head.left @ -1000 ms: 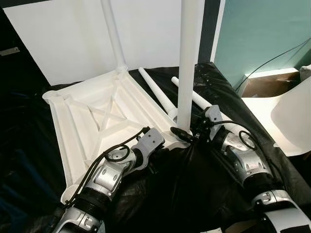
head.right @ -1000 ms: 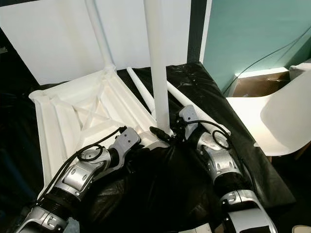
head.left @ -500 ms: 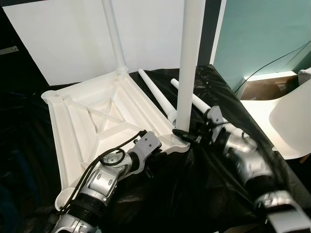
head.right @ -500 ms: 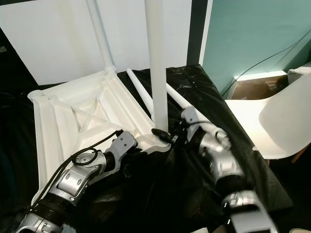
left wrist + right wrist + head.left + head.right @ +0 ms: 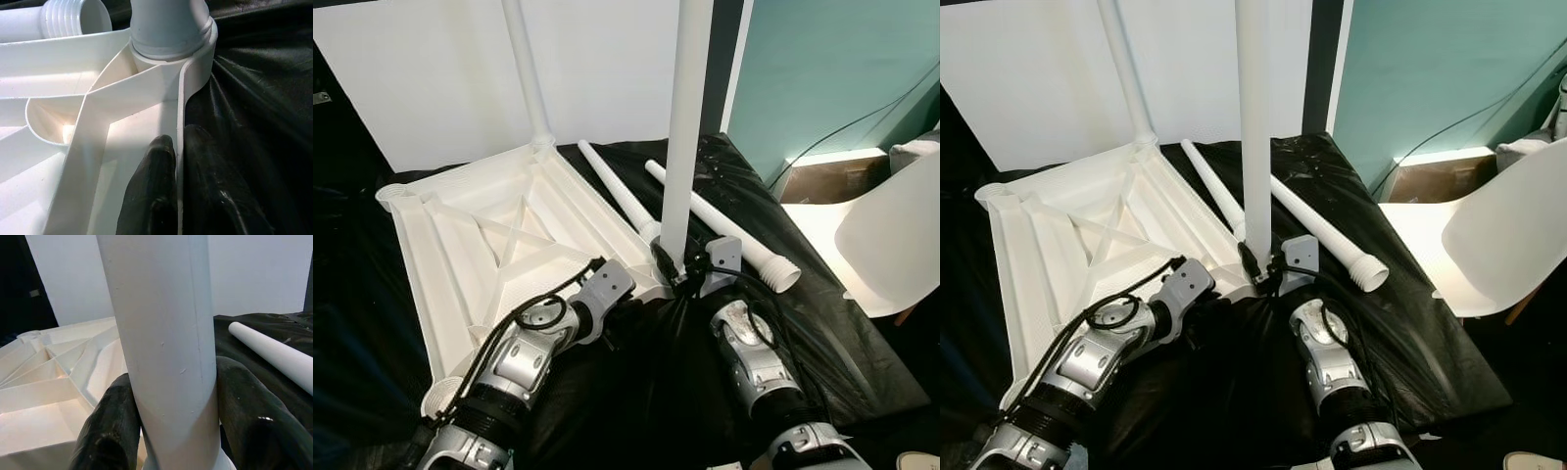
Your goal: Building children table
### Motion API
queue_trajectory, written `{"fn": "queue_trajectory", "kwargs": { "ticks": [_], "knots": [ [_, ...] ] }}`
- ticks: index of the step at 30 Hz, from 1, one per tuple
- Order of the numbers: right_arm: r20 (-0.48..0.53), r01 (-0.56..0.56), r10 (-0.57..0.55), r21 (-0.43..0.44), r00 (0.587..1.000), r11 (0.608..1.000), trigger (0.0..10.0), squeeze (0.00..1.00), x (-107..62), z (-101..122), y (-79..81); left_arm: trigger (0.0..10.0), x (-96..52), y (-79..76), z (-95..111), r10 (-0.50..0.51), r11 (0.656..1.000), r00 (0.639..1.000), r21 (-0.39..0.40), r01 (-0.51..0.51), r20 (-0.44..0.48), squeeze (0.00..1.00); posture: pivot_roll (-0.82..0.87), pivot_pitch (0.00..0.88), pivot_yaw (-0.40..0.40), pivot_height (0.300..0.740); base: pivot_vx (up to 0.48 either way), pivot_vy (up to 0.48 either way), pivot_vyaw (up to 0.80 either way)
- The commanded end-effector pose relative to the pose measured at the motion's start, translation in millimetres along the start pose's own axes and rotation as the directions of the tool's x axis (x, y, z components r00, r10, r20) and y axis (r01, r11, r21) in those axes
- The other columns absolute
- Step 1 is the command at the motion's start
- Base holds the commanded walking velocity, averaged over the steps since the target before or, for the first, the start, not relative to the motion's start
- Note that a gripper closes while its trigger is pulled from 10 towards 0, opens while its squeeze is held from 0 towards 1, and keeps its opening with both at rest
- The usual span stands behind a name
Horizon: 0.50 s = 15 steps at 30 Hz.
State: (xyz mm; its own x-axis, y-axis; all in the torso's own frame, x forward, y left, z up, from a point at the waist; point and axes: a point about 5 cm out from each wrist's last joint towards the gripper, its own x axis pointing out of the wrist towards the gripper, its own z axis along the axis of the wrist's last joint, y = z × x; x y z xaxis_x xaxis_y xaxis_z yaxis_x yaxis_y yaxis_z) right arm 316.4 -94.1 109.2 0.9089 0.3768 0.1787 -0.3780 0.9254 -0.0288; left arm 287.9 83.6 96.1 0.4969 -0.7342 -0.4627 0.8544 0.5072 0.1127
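Note:
A white plastic table top (image 5: 499, 235) lies upside down on a black sheet, ribs facing up. One white leg (image 5: 527, 73) stands in its far corner socket. A second leg (image 5: 683, 127) stands upright in the near corner socket (image 5: 171, 51). My right gripper (image 5: 674, 269) is shut on that leg near its base, one finger (image 5: 110, 426) on each side. My left gripper (image 5: 177, 161) is shut on the table top's near rim just left of the near corner. Two loose legs (image 5: 617, 191) (image 5: 724, 227) lie on the sheet beside the table top.
A white chair (image 5: 891, 235) stands at the right, with a cardboard box (image 5: 822, 181) and a cable by the teal wall. A white panel (image 5: 440, 69) leans behind the table top. The black sheet (image 5: 666, 392) covers the surface in front of me.
The camera has shifted a little. My right forearm has swung in under the upright leg, and the gripper stays on the leg's base. My left gripper stays on the rim.

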Motion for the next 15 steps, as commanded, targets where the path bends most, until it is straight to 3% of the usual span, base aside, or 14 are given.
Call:
{"fn": "queue_trajectory", "kwargs": {
  "ticks": [1, 2, 3, 4, 6, 7, 8, 9, 12, 15],
  "knots": [
    [-0.078, 0.084, -0.082, 0.016, 0.994, 0.996, 0.4, 0.00, -4.2, -11, -11.7, 10.0, 6.6, -18.6, -33, -0.079, 0.993, 0.990, -0.093, 0.068, -0.117, 0.00, 0.05, 0.000, 0.008, 0.740, 0.000, 0.000, 0.00],
    [-0.080, 0.056, -0.055, 0.016, 0.995, 0.998, 4.8, 0.00, -3.8, -11, -7.6, 10.0, 7.2, -18.5, -32, -0.079, 0.993, 0.990, -0.092, 0.069, -0.115, 0.00, 0.05, 0.000, 0.007, 0.740, 0.000, 0.000, 0.00],
    [-0.080, 0.056, -0.055, 0.016, 0.995, 0.998, 4.8, 0.00, -3.8, -11, -7.6, 10.0, 7.2, -18.5, -32, -0.079, 0.993, 0.990, -0.092, 0.069, -0.115, 0.00, 0.05, 0.000, 0.007, 0.740, 0.000, 0.000, 0.00],
    [-0.073, -0.010, 0.013, 0.035, 0.997, 0.999, 10.0, 1.00, -3.4, -10, -0.2, 10.0, 7.5, -18.7, -32, -0.078, 0.993, 0.990, -0.094, 0.067, -0.114, 0.00, 0.05, 0.000, 0.005, 0.740, 0.000, 0.000, 0.00],
    [-0.073, -0.010, 0.013, 0.035, 0.997, 0.999, 10.0, 1.00, -3.4, -10, -0.2, 10.0, 7.5, -18.7, -32, -0.078, 0.993, 0.990, -0.094, 0.067, -0.114, 0.00, 0.05, 0.000, 0.005, 0.740, 0.000, 0.000, 0.00],
    [-0.072, -0.090, 0.093, 0.044, 0.993, 0.995, 10.0, 1.00, -2.3, -9, 6.1, 10.0, 7.7, -19.2, -32, -0.077, 0.993, 0.991, -0.096, 0.066, -0.113, 0.00, 0.05, 0.000, 0.004, 0.740, 0.000, 0.000, 0.00],
    [-0.072, -0.090, 0.093, 0.044, 0.993, 0.995, 10.0, 1.00, -2.3, -9, 6.1, 10.0, 7.7, -19.2, -32, -0.077, 0.993, 0.991, -0.096, 0.066, -0.113, 0.00, 0.05, 0.000, 0.004, 0.740, 0.000, 0.000, 0.00],
    [-0.062, -0.237, 0.237, 0.005, 0.970, 0.972, 10.0, 0.00, 0.4, -4, 11.3, 10.0, 9.0, -21.3, -33, -0.078, 0.993, 0.991, -0.101, 0.067, -0.110, 0.00, 0.04, 0.000, 0.004, 0.740, 0.000, 0.000, 0.00],
    [-0.064, -0.274, 0.272, -0.014, 0.960, 0.962, 10.0, 0.00, 1.4, -3, 11.0, 10.0, 9.5, -22.0, -33, -0.079, 0.992, 0.991, -0.102, 0.068, -0.110, 0.00, 0.04, 0.000, 0.004, 0.740, 0.000, 0.000, 0.00],
    [-0.102, -0.370, 0.363, -0.068, 0.926, 0.926, 10.0, 0.00, 5.6, 1, -4.9, 10.0, 10.5, -22.0, -32, -0.079, 0.992, 0.991, -0.105, 0.068, -0.107, 0.00, 0.04, 0.000, 0.001, 0.740, 0.000, 0.000, 0.00]
  ]
}}
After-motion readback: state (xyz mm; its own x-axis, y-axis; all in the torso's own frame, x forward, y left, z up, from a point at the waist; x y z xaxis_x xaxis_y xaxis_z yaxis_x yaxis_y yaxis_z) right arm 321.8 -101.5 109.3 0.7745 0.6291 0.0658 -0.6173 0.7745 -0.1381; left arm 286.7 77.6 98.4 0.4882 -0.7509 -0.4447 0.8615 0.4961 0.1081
